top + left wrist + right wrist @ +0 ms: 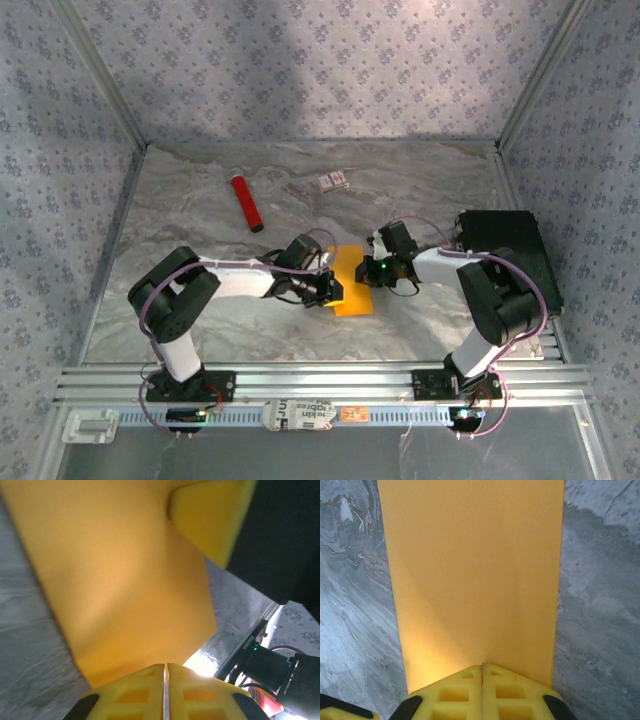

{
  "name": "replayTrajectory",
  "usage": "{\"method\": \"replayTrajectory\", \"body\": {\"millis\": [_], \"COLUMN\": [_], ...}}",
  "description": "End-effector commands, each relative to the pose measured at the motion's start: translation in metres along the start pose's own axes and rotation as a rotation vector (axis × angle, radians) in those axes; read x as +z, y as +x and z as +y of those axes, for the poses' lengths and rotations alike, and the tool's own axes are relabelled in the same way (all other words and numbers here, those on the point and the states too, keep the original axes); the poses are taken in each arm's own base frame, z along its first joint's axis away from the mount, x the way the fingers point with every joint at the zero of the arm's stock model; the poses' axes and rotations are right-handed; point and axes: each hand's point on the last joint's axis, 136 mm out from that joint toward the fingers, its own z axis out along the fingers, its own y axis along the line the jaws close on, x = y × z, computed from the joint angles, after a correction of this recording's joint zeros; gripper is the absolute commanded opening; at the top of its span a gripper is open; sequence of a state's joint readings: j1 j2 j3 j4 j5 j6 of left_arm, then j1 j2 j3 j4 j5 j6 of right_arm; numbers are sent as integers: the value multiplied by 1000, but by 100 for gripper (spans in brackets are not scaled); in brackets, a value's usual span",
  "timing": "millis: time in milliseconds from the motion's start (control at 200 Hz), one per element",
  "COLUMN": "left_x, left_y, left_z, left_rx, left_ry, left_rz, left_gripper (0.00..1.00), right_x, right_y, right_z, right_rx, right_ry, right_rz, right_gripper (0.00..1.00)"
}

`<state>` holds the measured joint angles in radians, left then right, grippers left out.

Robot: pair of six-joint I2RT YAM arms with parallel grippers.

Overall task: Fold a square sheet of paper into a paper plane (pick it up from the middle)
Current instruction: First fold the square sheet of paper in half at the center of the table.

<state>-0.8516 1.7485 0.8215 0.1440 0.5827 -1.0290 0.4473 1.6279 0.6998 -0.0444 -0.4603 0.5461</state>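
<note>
**Top external view: two grippers pinch the orange sheet at mid-table**

Standing over the rig, I see the square sheet of paper near the middle of the marbled table, caught between the two arms. The left gripper meets it at the sheet's 9 o'clock edge. The right gripper meets it at about 2 o'clock.

In the left wrist view, that gripper's yellow fingers press together at 6 o'clock, with only a hairline seam between them. The orange sheet runs up and away from them toward 11 o'clock. Another yellow finger sits against the paper's far edge at 1 o'clock.

The right wrist view shows the same pinch. Its jaws are closed tight at 6 o'clock, and the paper rises straight from them toward 12 o'clock as a tall flat strip, with grey marble on both sides.

Well apart from the sheet, a red tube lies at its 10 o'clock and a small white card at 12 o'clock. A black box sits off at 3 o'clock.
</note>
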Motion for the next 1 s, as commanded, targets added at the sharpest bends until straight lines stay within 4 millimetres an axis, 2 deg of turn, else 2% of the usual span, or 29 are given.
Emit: {"method": "replayTrajectory", "body": {"millis": [0, 260, 460, 600, 794, 874, 994], "left_x": [7, 16, 12, 9, 2, -2, -12], "left_y": [2, 28, 52, 59, 62, 58, 44], "left_z": [1, 49, 65, 64, 73, 63, 33], "left_rx": [-18, -51, -33, -2, 16, 39, 81], "left_ry": [6, -94, -137, -148, -217, -213, -145], "left_rz": [-7, 58, 101, 111, 113, 95, 23], "left_gripper": [9, 8, 8, 8, 7, 6, 7], "right_x": [4, 4, 3, 2, 1, 0, -1], "right_y": [33, 34, 34, 33, 33, 33, 33], "right_z": [-37, -38, -38, -38, -37, -37, -37], "right_rx": [80, 80, 79, 80, 79, 79, 80], "right_ry": [130, 131, 132, 134, 133, 135, 133], "right_rz": [88, 89, 88, 87, 87, 86, 84], "right_gripper": [0, 0, 0, 0, 0, 0, 0]}}
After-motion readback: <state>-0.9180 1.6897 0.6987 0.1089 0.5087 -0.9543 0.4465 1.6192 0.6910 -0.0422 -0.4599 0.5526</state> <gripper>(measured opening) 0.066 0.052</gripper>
